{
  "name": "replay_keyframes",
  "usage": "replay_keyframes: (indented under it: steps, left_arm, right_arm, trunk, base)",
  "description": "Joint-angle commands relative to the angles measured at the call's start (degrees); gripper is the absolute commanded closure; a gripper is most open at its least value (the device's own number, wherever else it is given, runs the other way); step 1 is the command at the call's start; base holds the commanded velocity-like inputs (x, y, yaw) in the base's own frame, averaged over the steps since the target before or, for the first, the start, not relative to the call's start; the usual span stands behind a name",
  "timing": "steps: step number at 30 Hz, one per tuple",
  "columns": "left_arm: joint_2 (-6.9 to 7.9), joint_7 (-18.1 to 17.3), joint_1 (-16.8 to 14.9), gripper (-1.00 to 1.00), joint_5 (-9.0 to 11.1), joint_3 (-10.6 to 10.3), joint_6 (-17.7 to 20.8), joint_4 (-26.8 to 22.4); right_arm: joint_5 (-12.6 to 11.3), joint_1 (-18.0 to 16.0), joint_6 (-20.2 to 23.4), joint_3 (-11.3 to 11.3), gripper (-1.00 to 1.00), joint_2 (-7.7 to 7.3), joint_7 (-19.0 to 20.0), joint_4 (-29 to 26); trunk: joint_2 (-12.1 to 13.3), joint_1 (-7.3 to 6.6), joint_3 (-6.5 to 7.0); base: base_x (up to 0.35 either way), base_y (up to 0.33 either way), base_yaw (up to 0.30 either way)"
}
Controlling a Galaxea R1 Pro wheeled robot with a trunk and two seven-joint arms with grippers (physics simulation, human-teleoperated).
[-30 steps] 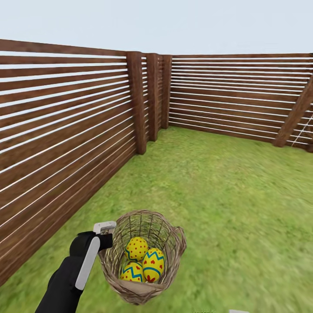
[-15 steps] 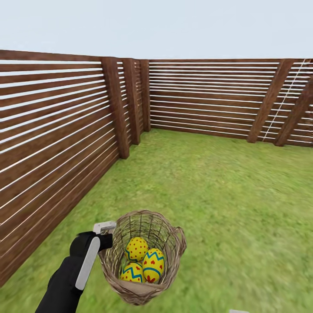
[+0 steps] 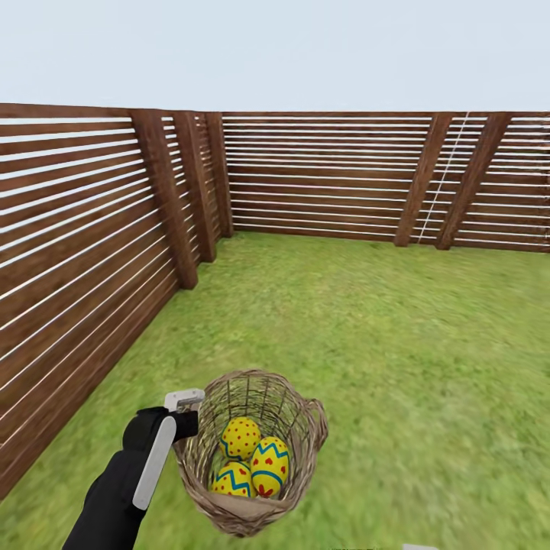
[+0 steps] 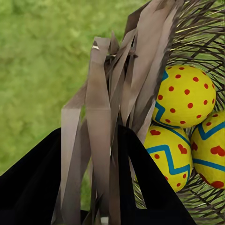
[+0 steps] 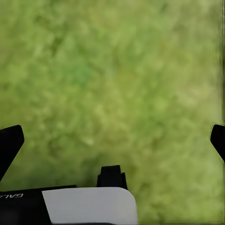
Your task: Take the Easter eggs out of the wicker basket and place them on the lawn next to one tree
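The view has swung right along the fence [image 3: 92,229] (no tree sighted yet), left claw [image 4: 101,187] clamped on the basket [image 3: 305,428] rim, three eggs [image 3: 260,458] inside, right claw [image 5: 112,140] spread wide, empty.

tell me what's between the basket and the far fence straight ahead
In the head view, only bare lawn lies between the wicker basket, held by the left pincer, and the far fence; nothing stands on that stretch.

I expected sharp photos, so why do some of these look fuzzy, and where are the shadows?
Head view: flat even light, the basket casts no shadow, far grass smeared. Left wrist view: eggs crisp, grass behind soft. Right wrist view: grass a blur beyond the dark fingertips.
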Motion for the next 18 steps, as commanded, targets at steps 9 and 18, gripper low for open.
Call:
replay_keyframes:
  steps: [9, 18]
  left_arm:
    - [0.05, 0.6, 0.0, 1.0, 1.0, -0.1, 0.0, -0.1]
    - [0.07, 0.6, 0.0, 1.0, 1.0, 0.0, 0.0, -0.1]
  right_arm:
    - [0.6, 0.0, -0.2, -0.5, -1.0, -0.02, 0.1, 0.1]
    - [0.6, 0.0, -0.2, -0.5, -1.0, -0.02, 0.1, 0.1]
  trunk:
    - [3.6, -1.98, 2.04]
    - [7.2, -3.96, 4.12]
  base:
    - [0.0, 0.0, -0.28]
    - [0.0, 0.0, -0.28]
